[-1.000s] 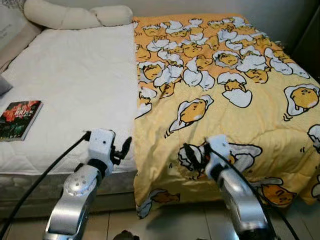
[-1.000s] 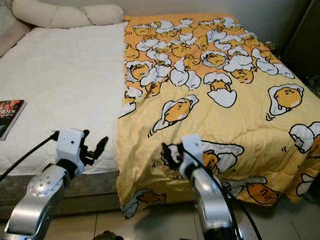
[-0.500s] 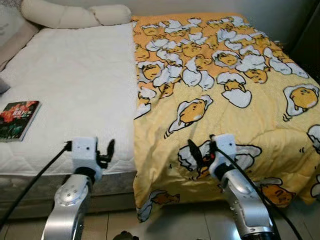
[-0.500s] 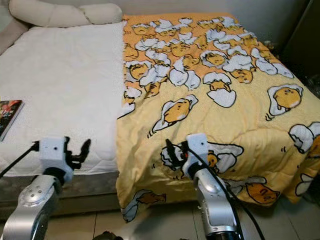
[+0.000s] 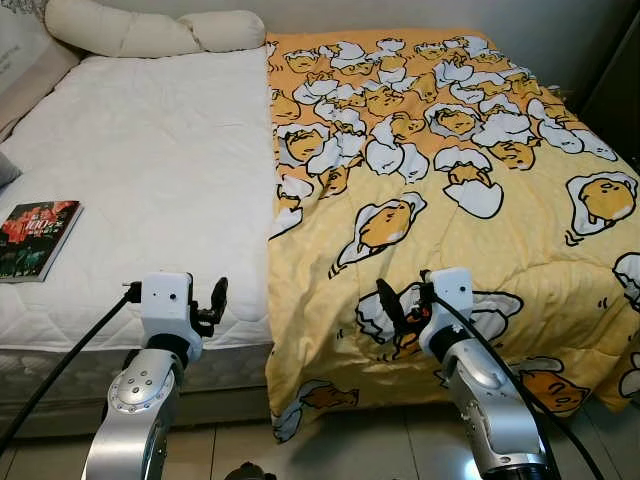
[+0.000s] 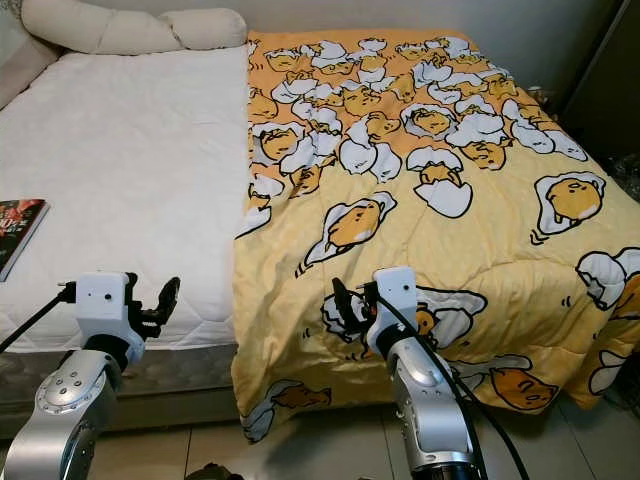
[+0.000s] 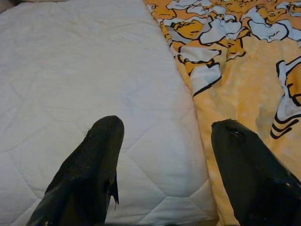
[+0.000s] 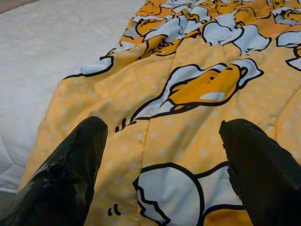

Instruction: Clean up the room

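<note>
both claws stood spread wide with nothing held between the fingers. from my seat i saw the left gripper hovering at the near edge of the bed, over the bare white mattress just beside the blanket's edge, and the right gripper hovering over the near part of the yellow blanket, close above the cloth but, as far as i could tell, not gripping it.

the blanket, printed with egg cartoons, lay spread over the right half of the bed only, its near end hanging down over the mattress side toward the tiled floor. its left edge ran roughly down the middle of the bed, a little uneven, with the left half uncovered. a book lay flat near the left edge of the mattress, and a long cream pillow sat at the head.

as for progress, i judged the bed only partly tidy: the blanket was flat and fairly smooth where it lay. that could have fitted a blanket being drawn across the bed or one being folded back off it; i could not tell which. the book lying on the mattress looked like something left to put away.
</note>
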Robot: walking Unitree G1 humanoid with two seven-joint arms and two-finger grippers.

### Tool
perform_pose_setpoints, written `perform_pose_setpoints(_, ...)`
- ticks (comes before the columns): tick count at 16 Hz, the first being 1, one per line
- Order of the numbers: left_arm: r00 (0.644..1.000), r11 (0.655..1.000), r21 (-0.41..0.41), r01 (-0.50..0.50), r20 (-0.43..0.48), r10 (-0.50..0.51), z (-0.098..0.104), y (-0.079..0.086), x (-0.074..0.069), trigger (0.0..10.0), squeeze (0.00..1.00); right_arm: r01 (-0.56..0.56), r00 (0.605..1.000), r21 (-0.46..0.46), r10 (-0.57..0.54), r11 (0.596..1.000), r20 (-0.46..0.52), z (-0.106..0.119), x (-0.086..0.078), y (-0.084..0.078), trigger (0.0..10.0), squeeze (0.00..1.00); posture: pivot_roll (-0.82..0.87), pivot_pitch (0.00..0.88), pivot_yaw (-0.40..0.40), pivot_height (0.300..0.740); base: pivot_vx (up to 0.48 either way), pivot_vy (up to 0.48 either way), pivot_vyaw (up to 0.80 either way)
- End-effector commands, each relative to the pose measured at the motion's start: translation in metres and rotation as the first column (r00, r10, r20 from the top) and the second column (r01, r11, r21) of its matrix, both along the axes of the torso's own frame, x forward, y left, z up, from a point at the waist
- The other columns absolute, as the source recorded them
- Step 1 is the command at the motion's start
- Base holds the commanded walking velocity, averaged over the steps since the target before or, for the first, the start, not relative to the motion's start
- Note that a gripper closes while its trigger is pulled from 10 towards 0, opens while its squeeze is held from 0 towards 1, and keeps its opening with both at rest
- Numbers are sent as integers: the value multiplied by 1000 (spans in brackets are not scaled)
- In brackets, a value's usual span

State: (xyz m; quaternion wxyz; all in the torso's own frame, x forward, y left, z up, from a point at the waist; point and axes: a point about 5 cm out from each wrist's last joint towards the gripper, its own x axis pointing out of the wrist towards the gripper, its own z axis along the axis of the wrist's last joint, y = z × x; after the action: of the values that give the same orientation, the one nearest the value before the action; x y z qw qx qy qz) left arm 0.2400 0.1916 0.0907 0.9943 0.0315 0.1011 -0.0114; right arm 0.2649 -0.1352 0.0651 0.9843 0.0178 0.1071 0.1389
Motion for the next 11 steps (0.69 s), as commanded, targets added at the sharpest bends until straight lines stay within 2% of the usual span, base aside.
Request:
perform_pose_setpoints(1,1000,1000,1,-4,12,4,2,0,0,10000,0,9,1000,14,-9,1000,-2,1,0,-1,10000,0,-39,0,34,740,0,0,0)
perform_pose_setpoints(7,1000,1000,1,-4,12,4,2,0,0,10000,0,9,1000,14,-9,1000,-2,1,0,-1,10000,0,-39,0,34,740,0,0,0)
perform_pose_setpoints(9,999,999,38,37,10,-37,8,-1,4,10000,0,2,1000,28,-1,1000,-22,6,8,-3,10000,0,-23,0,-6,740,0,0,0)
perform_pose_setpoints(11,999,999,38,36,20,-37,11,-1,5,10000,0,-16,1000,34,16,999,-16,11,13,0,10000,0,-14,0,-21,740,0,0,0)
